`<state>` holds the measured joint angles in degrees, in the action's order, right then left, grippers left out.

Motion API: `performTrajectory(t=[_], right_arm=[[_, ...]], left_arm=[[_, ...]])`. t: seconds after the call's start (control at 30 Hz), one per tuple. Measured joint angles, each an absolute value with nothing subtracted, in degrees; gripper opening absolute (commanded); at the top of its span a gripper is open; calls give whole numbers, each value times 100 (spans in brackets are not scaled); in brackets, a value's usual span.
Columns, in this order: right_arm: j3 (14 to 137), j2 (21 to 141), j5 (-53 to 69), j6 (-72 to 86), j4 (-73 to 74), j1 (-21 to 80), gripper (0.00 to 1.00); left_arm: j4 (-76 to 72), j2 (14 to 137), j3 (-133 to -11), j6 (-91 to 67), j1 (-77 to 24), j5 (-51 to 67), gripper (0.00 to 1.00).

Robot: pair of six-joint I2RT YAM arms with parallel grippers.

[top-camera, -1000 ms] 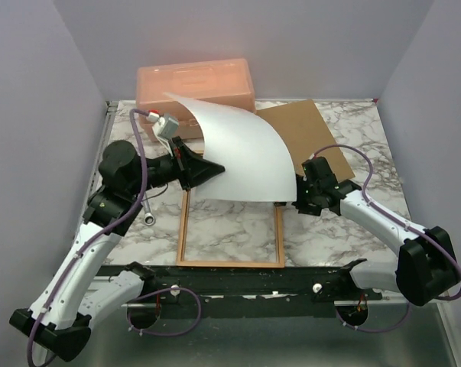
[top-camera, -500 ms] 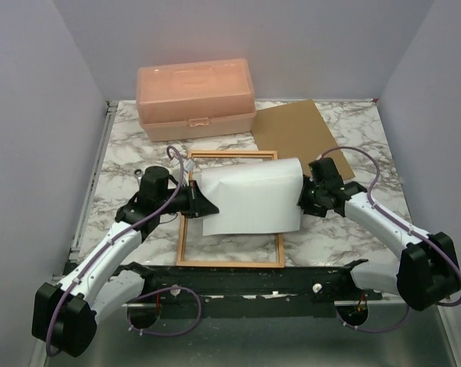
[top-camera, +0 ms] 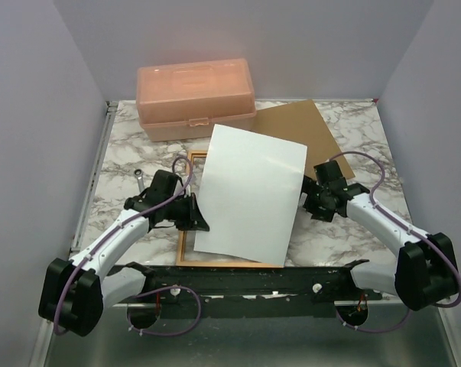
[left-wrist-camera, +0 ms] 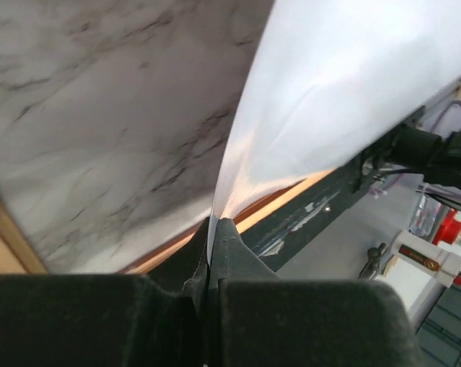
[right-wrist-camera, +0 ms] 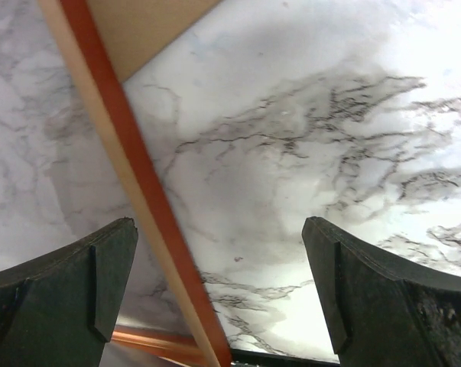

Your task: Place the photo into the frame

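One edge only: left gripper point(top-camera: 200, 217) pinched tight on the photo point(top-camera: 249, 195), white back up, so it can drop into the frame point(top-camera: 186, 248) just ahead. Meanwhile the right gripper point(top-camera: 314, 203) is spread wide, empty, beside the sheet's far edge, probably to steady it.

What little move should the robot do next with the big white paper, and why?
Probably the left pincer should swivel the photo until its edges run along the frame. The photo sits crooked over the frame, white back up, pinched at its left edge, and the right pincer is open beside it, holding nothing.
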<state>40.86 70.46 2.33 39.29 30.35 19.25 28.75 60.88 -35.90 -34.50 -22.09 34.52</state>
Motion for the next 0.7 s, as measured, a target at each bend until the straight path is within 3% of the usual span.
performTrajectory(t=[0.7], right_arm=[[4012, 7330, 478, 4049, 3120, 1313, 100]], left_arm=[[3959, 6657, -4003, -3350, -2032, 2252, 0]])
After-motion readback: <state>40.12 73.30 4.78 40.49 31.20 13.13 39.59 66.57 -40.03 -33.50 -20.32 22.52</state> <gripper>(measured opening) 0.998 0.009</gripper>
